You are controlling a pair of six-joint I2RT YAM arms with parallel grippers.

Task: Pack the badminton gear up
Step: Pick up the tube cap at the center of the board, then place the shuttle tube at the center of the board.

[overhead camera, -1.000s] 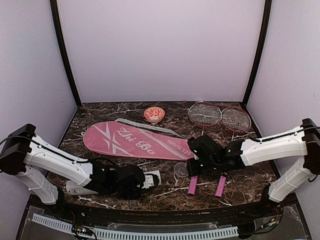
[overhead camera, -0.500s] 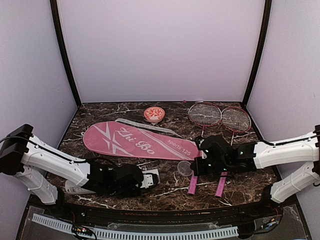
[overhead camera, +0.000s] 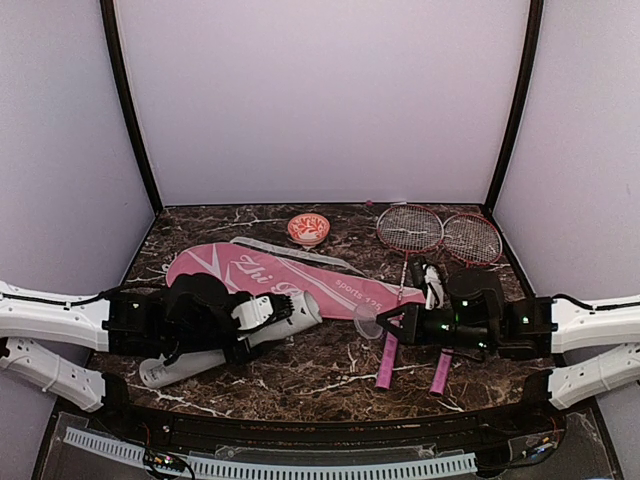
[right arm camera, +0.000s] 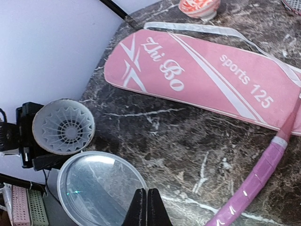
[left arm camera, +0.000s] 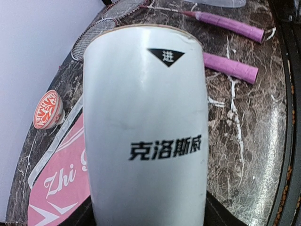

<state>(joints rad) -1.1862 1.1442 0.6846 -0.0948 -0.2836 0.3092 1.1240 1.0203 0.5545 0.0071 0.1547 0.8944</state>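
Surface: dark marble (overhead camera: 330, 375); cover (overhead camera: 270, 280) and rackets (overhead camera: 410, 228) lie flat, unpacked.
Change: left hand (overhead camera: 255, 318) has swung the tube (left arm camera: 146, 132) mouth towards the right hand (right arm camera: 146, 207), which has risen.
Left hand: grasping the tube.
Right hand: clenched on the clear lid (right arm camera: 101, 188) rim, near the mouth.
Meaning: capping looks next.
Hidden: one shuttlecock (right arm camera: 63, 126) shows inside; any behind it can't be seen.

A long white cylindrical tube (left arm camera: 146, 132) fills the middle of the view, with a black triangle mark near its tan-edged far rim and black Chinese characters lower down. Dark parts of the left end effector (left arm camera: 148, 215) show on both sides of its near end. Beyond it, on the dark marbled surface (left arm camera: 249, 141), two red-framed rackets with pink handles (left arm camera: 230, 27) lie side by side. At left are a small red-and-white patterned bowl (left arm camera: 47, 109) and a pink fabric racket cover (left arm camera: 61, 188) lettered "Zhi".
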